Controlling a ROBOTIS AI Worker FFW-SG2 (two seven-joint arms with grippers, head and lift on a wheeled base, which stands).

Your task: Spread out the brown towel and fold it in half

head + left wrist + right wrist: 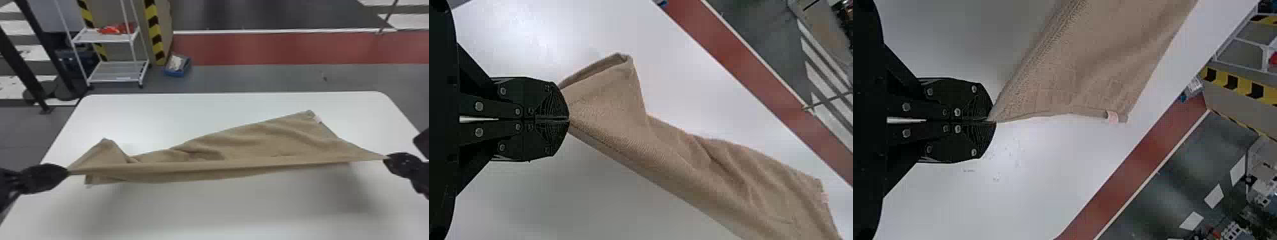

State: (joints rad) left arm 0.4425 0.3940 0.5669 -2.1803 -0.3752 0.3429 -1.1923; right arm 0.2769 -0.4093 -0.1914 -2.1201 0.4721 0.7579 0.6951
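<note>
The left gripper [67, 172] is pinching the towel [255, 143] near the table's [223, 207] left edge, fingers pressed together; the right gripper [385, 158] is pinching it likewise near the right edge. Between them the towel is stretching taut, its farther part lying towards the table's far edge. Spreading it well is calling for even tension, opening the bunched left end, then lowering level before release. A pale tag [318, 119] is showing near the far right corner, seemingly without readable writing.
</note>
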